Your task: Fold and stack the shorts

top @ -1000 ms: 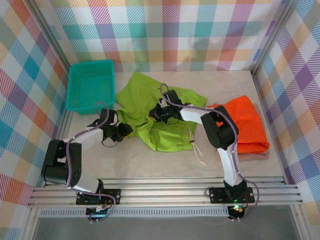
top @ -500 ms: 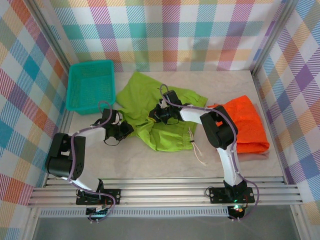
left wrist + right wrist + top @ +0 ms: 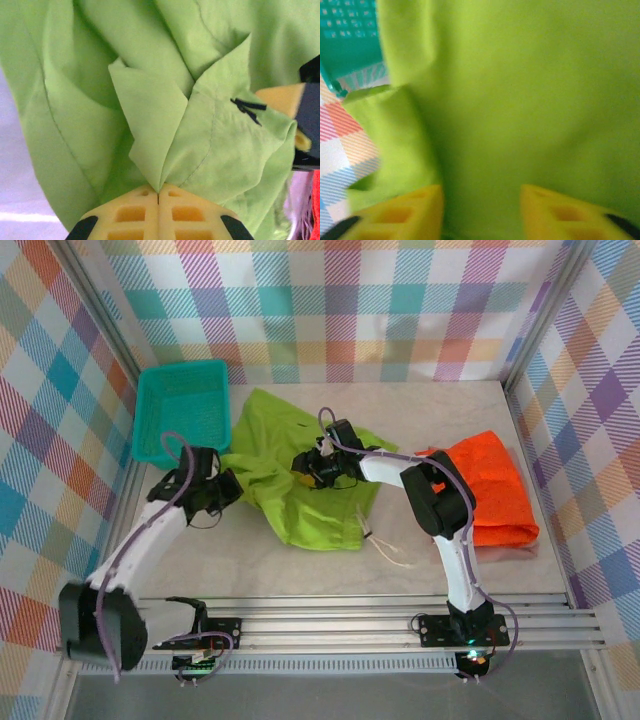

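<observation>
One lime green shorts (image 3: 300, 495), left pincer (image 3: 159, 194) clamping its edge, right pincer (image 3: 481, 200) parted, bare table (image 3: 240, 560) nearside

— How many end effectors?
— Two: the left end effector (image 3: 228, 487) and the right end effector (image 3: 305, 462), one on each of two arms (image 3: 135, 545).
— And shorts?
— Two pairs. One lime green pair (image 3: 310, 505) reaches from the left end effector to under the right one. One orange pair (image 3: 495, 490) lies well off to the right end effector's right.
— Baskets?
— One teal basket (image 3: 185, 367), near the left end effector, on its far left side.
— Anything else on the tabletop (image 3: 250, 565)?
— One white cord (image 3: 385, 548), on the near side of the right end effector.
</observation>
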Controlling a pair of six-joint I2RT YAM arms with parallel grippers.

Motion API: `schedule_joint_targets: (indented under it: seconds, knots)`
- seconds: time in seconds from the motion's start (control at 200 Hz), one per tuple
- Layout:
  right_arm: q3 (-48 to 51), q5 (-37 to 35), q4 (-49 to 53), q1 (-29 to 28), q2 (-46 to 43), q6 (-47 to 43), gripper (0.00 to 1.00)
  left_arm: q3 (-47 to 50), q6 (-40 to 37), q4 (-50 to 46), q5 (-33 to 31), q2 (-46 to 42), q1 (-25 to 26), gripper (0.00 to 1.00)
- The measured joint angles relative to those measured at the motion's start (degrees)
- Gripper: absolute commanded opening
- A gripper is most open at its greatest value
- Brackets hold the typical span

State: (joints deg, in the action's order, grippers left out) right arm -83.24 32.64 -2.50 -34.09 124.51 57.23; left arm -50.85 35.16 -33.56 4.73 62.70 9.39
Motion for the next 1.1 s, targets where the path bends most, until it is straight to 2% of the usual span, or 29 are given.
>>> schedule_joint_targets:
  seconds: [0.08, 0.155, 0.29, 0.42, 0.575, 0.75, 0.94, 1.1]
  knots:
    - [2.62, -0.66, 1.42, 0.0, -3.19, -1.79, 0.62, -0.72, 0.17, -4.42, -5.49, -6.27, -0.98, 0.0]
    - [5.66, -1.73, 2.84, 0.0, -7.06, -3.54, 0.63, 0.04, 0.35, -6.95, -7.85, -9.44, -2.03, 0.0]
    - [9.42, -3.96, 5.31, 0.17, -11.54, -6.8, 0.64, 3.58, 1.25, -8.79, -8.46, -9.31, -2.43, 0.0]
    - [11.21, -6.16, 7.91, 1.11, -11.67, -8.9, 0.65, 6.25, 1.7, -9.7, -8.26, -5.95, -2.43, 0.0]
    - [10.8, -8.24, 11.65, 4.13, -11.08, -10.86, 0.65, 6.47, 2.01, -9.79, -8.24, -8.02, -2.43, 0.02]
    - [2.05, -10.56, 18.67, 8.7, -4.81, -14.93, 0.65, 6.49, 2.51, -9.05, -6.62, -12.74, -2.47, 0.05]
    - [-11.98, -11.17, 26.6, 13.49, 3.26, -19.85, 0.66, 8.52, 2.97, -6.54, -2.29, -12.9, -2.47, 0.09]
    - [-19.96, -11.21, 31.85, 16.28, 7.58, -22.58, 0.66, 11.96, 3.61, -5.09, 1.09, -13.25, -2.47, 0.11]
